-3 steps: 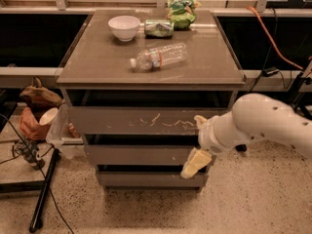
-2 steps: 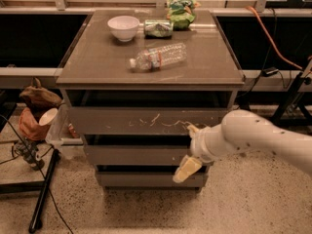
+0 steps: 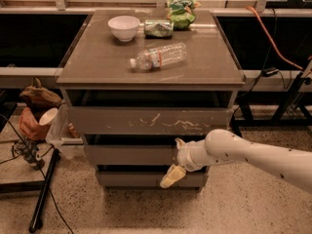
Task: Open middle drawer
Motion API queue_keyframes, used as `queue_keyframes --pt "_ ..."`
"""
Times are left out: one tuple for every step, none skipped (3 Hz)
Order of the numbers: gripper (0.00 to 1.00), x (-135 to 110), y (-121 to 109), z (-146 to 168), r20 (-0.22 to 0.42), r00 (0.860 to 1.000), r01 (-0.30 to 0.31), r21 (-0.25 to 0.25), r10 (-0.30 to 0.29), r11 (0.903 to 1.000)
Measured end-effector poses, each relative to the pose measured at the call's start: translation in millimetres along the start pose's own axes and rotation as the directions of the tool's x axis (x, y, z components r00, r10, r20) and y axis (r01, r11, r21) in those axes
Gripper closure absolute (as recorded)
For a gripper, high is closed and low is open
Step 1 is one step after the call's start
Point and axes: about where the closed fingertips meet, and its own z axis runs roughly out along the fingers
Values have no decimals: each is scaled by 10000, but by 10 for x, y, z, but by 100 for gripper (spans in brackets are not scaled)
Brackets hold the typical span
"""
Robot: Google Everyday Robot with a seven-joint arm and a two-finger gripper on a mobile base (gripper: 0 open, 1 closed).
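Big grey-brown cabinet (image 3: 97,67) fills the middle, three drawers under a flat top. The white arm (image 3: 253,155) comes in from the right, cut off at the edge. Top drawer (image 3: 97,121) is the tall one with white scratches. The middle drawer (image 3: 126,155) sits right under it, plain and low, above the narrow bottom drawer (image 3: 131,179). The gripper (image 3: 174,172) is against the middle drawer's right part, its pale yellow tip hanging over the gap below. Its jaws stand wide open.

On top: a clear water bottle (image 3: 158,56) lying down, label unreadable, then a white bowl (image 3: 123,27), a green can (image 3: 158,28) on its side with no legible writing, and a green bag (image 3: 181,9).
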Motion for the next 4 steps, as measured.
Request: queue_keyframes --pt "0 -7 -3 -5 1 10000 13 9 -13 10000" --pt "0 26 -61 183 419 9991 21 106 -25 9999" --pt "0 15 -220 430 1227 9924 -105 330 64 9994" --pt "0 4 -373 573 1602 9871 -140 562 49 9983"
